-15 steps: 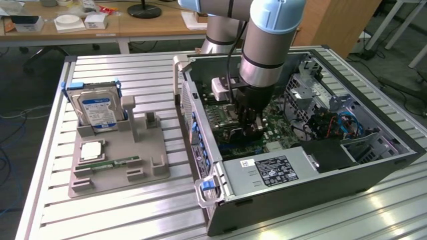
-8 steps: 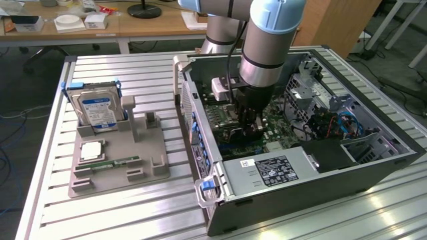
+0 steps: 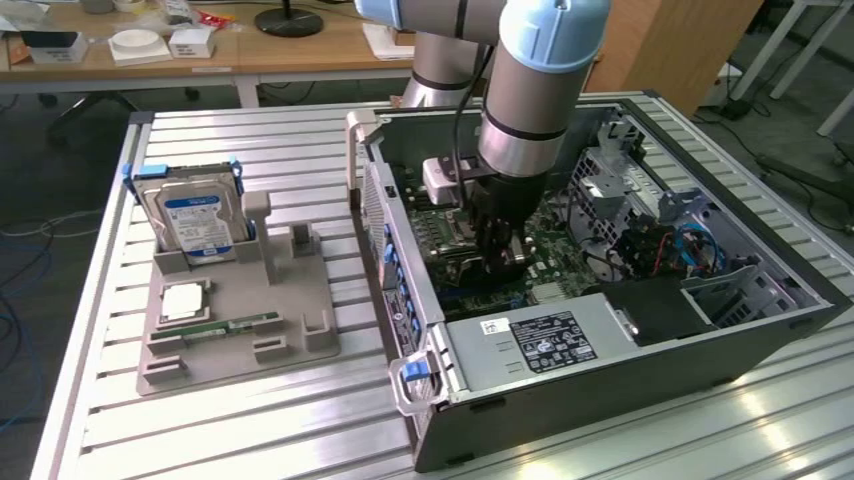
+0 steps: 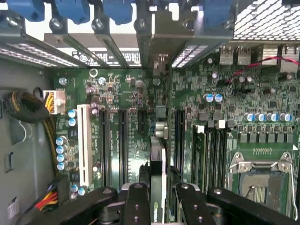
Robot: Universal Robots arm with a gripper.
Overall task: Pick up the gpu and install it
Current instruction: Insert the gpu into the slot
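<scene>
In the wrist view the gpu (image 4: 158,154) appears edge-on, a thin card standing upright on the green motherboard (image 4: 136,93) between the long black expansion slots. Its silver end bracket (image 4: 161,47) lies against the rear slot openings of the case. My gripper (image 4: 159,190) is shut on the card, one black finger (image 4: 137,199) on each side of it. In the exterior view the gripper (image 3: 501,255) reaches straight down into the open computer case (image 3: 747,320), low over the motherboard; the card itself is hard to make out there.
A grey fixture tray (image 3: 307,300) left of the case carries a hard drive (image 3: 198,215) in a blue holder, a CPU (image 3: 184,300) and a memory stick (image 3: 227,325). Inside the case are the power supply (image 3: 541,340), a white slot (image 4: 84,143), the CPU socket (image 4: 260,173) and a yellow cable bundle (image 4: 28,105).
</scene>
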